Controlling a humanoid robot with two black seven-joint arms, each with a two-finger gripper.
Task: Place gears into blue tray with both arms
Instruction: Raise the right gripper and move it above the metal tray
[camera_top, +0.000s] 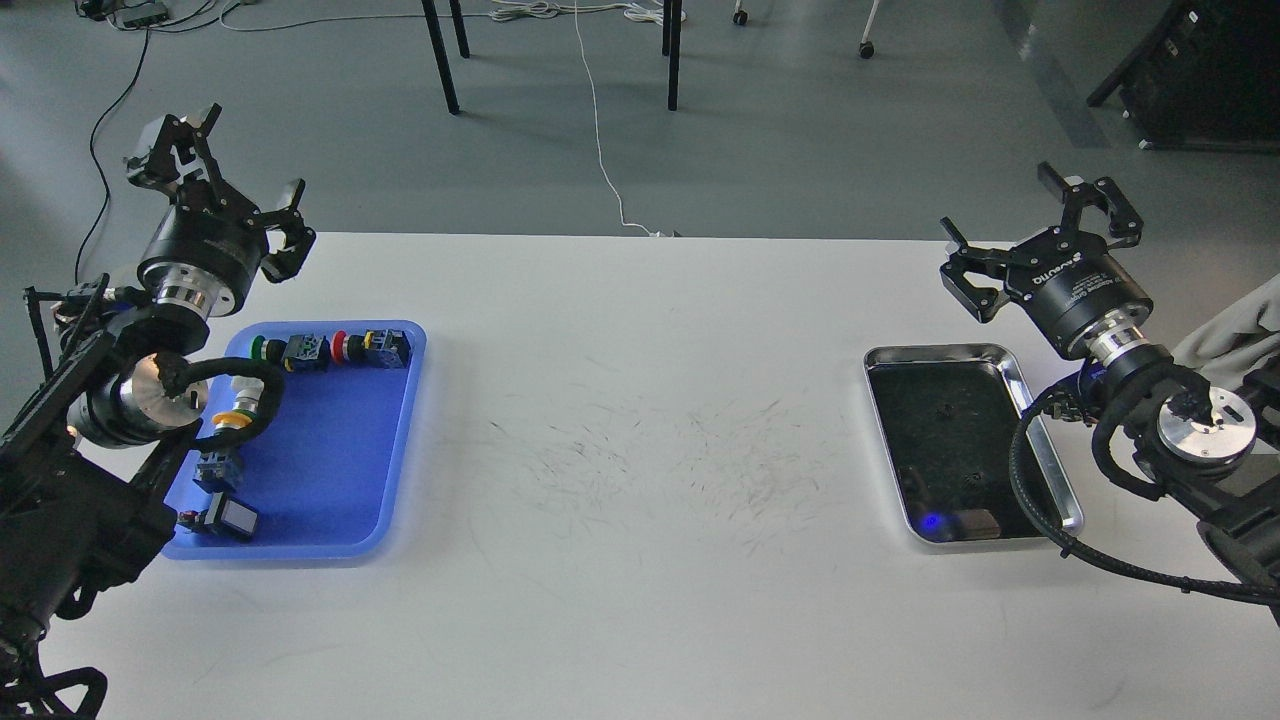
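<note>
Nearest me, both black claw grippers, left gripper and right gripper, are hanging spread and empty; no gears are visible in the shiny silver metal tray at three o'clock, and parts are lying in the rectangular blue plastic tray at nine o'clock.

Single head view, high up, looking forward and down over the white worktop at mid range. Left arm enters from the left edge, right arm from the right edge. Grey floor fills the top beyond the worktop's far edge.

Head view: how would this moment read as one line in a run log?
left gripper open, empty, raised | right gripper open, empty, raised | blue tray holds push-button switches | gears in silver tray: none visible
</note>
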